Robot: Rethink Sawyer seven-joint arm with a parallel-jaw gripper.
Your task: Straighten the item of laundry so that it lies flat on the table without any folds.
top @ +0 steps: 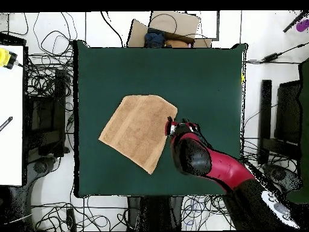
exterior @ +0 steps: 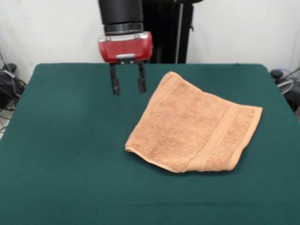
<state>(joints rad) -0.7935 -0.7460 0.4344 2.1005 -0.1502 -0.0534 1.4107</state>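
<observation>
Towel [exterior: 194,125] folded double on counter [exterior: 65,140]; claw [exterior: 127,85] wide, empty, hovering at its 10 o'clock, likely lining up corner grab.

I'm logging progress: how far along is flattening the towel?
Done: the towel lies fairly flat on the table, though it looks doubled over, with a layered edge at its front. In hand: nothing; the gripper hangs open beside the towel's corner. Left: grasp an edge and unfold it.

The arm [exterior: 120,14] was a black cylinder ending in a glossy red block with two black fingers [exterior: 115,84].
</observation>
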